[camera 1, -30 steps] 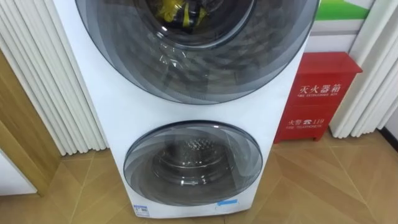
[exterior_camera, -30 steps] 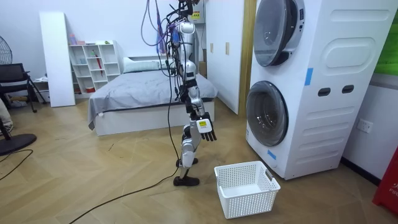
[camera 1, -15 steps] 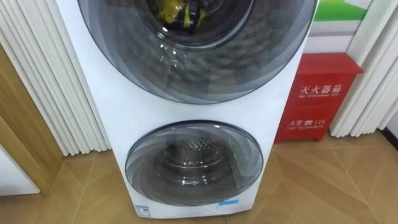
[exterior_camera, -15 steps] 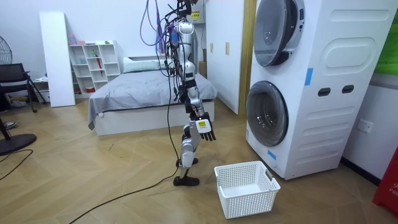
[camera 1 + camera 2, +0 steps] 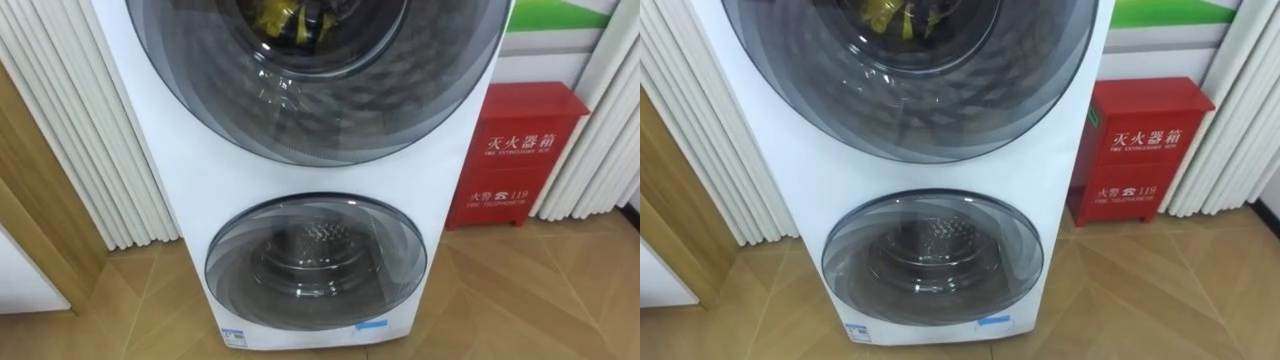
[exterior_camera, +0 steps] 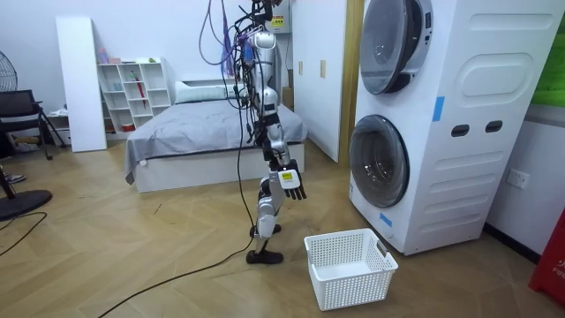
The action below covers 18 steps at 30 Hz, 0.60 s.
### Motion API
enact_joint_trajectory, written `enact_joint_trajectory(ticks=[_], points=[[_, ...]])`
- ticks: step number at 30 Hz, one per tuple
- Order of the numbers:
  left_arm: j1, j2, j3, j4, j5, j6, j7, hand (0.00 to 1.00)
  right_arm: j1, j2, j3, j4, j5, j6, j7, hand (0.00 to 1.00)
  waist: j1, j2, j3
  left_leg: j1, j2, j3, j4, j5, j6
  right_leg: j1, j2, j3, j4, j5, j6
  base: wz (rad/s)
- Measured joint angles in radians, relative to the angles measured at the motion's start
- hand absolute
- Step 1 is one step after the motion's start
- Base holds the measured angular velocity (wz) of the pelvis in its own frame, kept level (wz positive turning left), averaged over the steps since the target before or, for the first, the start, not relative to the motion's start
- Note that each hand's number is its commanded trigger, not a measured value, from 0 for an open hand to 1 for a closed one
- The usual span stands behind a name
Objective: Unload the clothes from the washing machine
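Note:
Yellow and dark clothes (image 5: pixel 287 18) lie behind the glass of the upper washing machine door (image 5: pixel 320 80), which is closed. Below it the lower door (image 5: pixel 316 262) is closed too, and its drum looks bare. In the room view the robot stands a step or two from the stacked white machines (image 6: pixel 459 115), facing them. My right hand (image 6: pixel 292 184) hangs at thigh height with relaxed fingers and holds nothing.
A white plastic laundry basket (image 6: pixel 350 266) sits on the wooden floor between the robot and the machines. A red fire-extinguisher box (image 5: pixel 515 155) stands right of the machines, white pleated curtains (image 5: pixel 70 130) to their left. A bed (image 6: pixel 203 141) is behind the robot.
The eye view has shifted a little, so the machines sit slightly further right in the picture. The robot's stance and its hand look the same.

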Motion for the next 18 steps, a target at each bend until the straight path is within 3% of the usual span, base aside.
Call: enact_joint_trajectory(ticks=[3,6,9,11,18], points=[[-0.010,0.000,0.000,-0.002,0.002,-0.006,-0.013,0.00,0.003,-0.002,-0.002,-0.050,-0.012,0.010,-0.004,0.00,0.002,0.004,-0.0033,-0.006,-0.001,-0.004,0.001,0.000,0.000,-0.003,0.000,0.000,0.000,0.000,0.000,0.00],[-0.016,0.002,-0.008,-0.002,0.007,-0.011,-0.019,0.00,0.000,-0.006,-0.005,-0.241,-0.059,0.029,-0.038,0.00,0.001,0.001,0.0033,-0.007,-0.001,0.002,0.003,0.002,0.002,-0.005,-0.002,0.002,0.004,0.000,0.000,-0.05],[-0.023,0.008,-0.020,-0.008,0.017,-0.027,-0.015,0.00,-0.040,-0.005,-0.004,-0.431,-0.064,0.018,-0.084,0.00,0.011,-0.002,0.0030,0.003,-0.002,0.007,0.001,0.002,0.002,-0.004,-0.003,0.002,0.004,0.000,0.000,-0.02],[-0.029,0.012,-0.021,-0.008,0.012,-0.029,-0.011,0.00,-0.101,-0.001,-0.004,-0.535,-0.063,-0.012,-0.123,0.00,0.012,-0.011,0.0038,0.000,-0.003,0.001,0.003,0.002,0.002,-0.004,-0.003,-0.003,0.004,0.000,0.000,0.07],[-0.012,0.023,-0.021,-0.023,0.040,-0.021,-0.010,0.00,-0.217,-0.022,-0.022,-0.770,-0.048,-0.010,-0.255,0.00,0.033,-0.024,0.0051,-0.001,-0.010,-0.019,-0.003,0.004,0.005,0.001,-0.006,-0.015,0.002,0.002,0.003,0.10]])
